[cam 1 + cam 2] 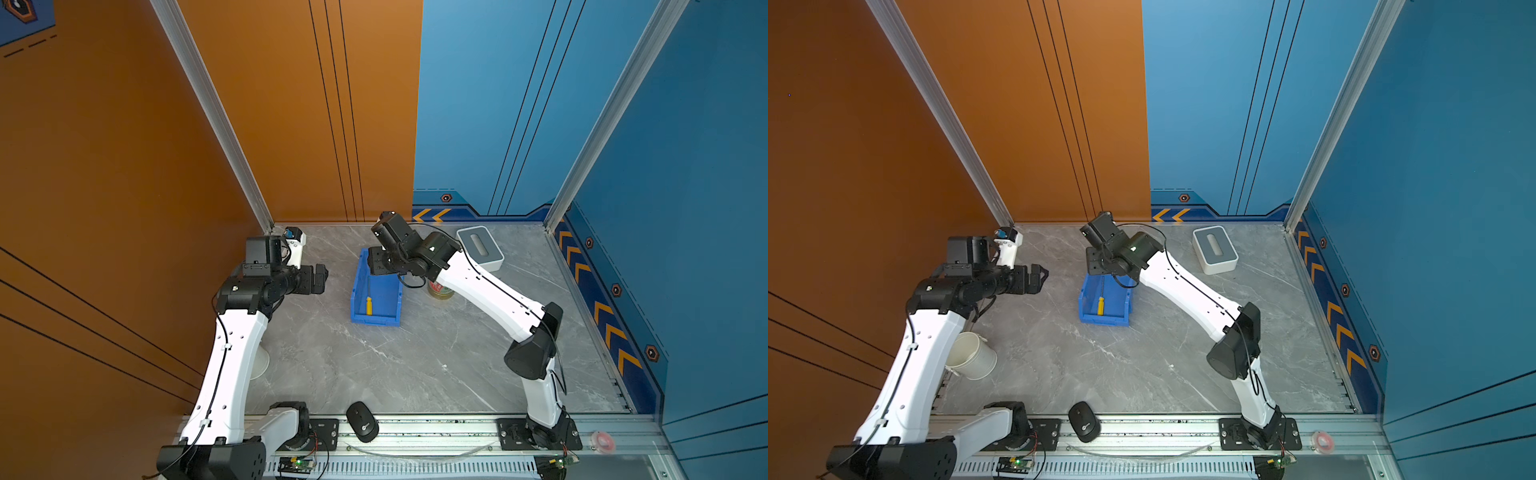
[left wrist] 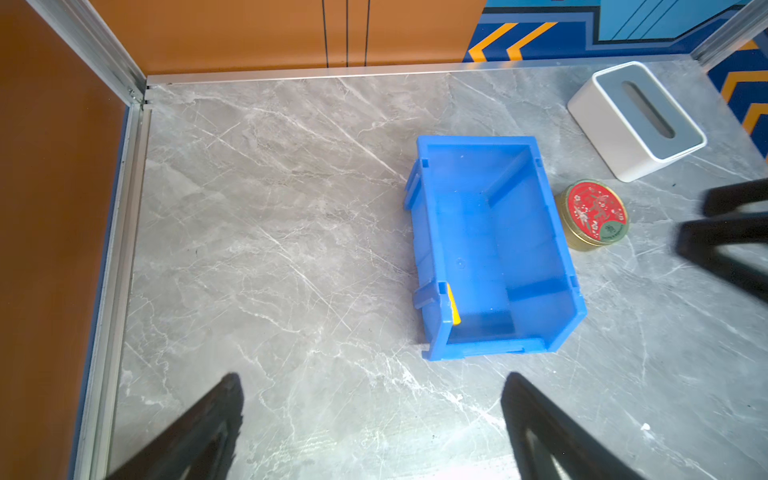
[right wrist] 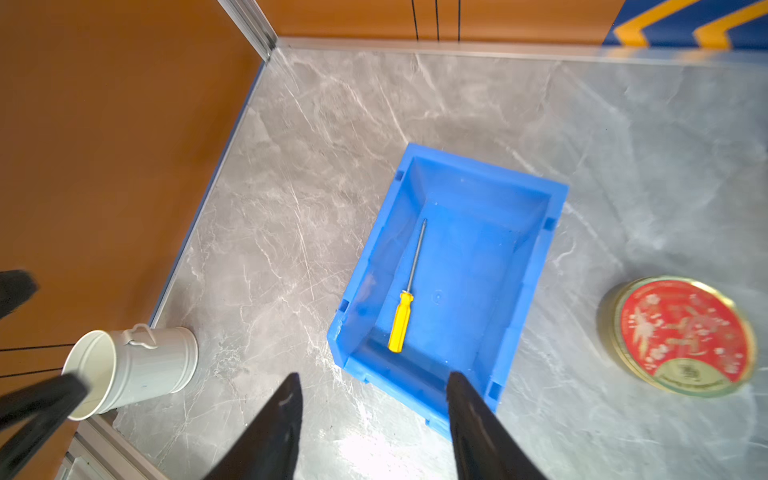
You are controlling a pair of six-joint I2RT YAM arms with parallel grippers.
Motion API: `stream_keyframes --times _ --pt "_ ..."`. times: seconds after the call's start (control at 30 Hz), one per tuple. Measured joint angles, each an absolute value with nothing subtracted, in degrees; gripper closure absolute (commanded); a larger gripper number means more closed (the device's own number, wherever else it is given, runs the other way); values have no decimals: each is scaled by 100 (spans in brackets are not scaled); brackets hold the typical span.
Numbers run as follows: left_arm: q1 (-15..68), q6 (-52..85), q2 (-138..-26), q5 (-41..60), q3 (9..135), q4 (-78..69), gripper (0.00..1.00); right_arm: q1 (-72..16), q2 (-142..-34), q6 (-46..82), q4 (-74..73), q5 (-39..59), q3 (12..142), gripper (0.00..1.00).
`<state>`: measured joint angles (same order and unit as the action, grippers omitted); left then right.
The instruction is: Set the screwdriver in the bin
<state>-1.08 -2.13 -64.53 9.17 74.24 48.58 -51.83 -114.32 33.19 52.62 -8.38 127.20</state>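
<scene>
Right fingers (image 3: 274, 424): spread apart, nothing between them, seen at the lower edge of the right wrist view above the near end of the bin (image 3: 469, 266). Left fingers (image 2: 552, 436): also spread wide and empty, at the lower edge of the left wrist view, over bare table (image 2: 270, 249), well apart from the bin.

Table: grey marble pattern, filling the lower half of both top views.

Bin: blue, upright, at the centre of the table in both top views, with the right arm's wrist covering its upper end.

White box (image 1: 480, 247): grey slotted top, upper right of the bin, apart from it.

White bucket (image 3: 137, 365): standing upright at the lower left of the right wrist view, mouth open toward the frame's lower left.

Round tin (image 3: 681, 336): red lid, on the table just right of the bin.

Black mouse (image 1: 362, 422): on the front rail, lower centre.

Screwdriver (image 3: 404, 307): lying flat on the bin floor near its left wall, yellow handle toward the lower frame, tip toward the upper. No fingers touch it.
</scene>
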Motion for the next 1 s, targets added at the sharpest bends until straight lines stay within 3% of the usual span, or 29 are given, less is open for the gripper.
stream_keyframes --times 0.17,0.3,0.63,1.0 --pt "-152 -183 -6573 613 7397 4840 2 -5214 -10313 3033 5168 -1404 11653 30" --pt "-163 -58 -6792 499 7352 4801 2 -5111 -9207 2917 4864 -1865 10022 0" --pt "-248 633 -7391 405 7183 4344 2 -4141 -6683 3057 4276 -2322 7032 0" --pt "-301 635 -8364 1048 6928 3651 2 -3142 -5236 2947 3308 -2263 5157 0"
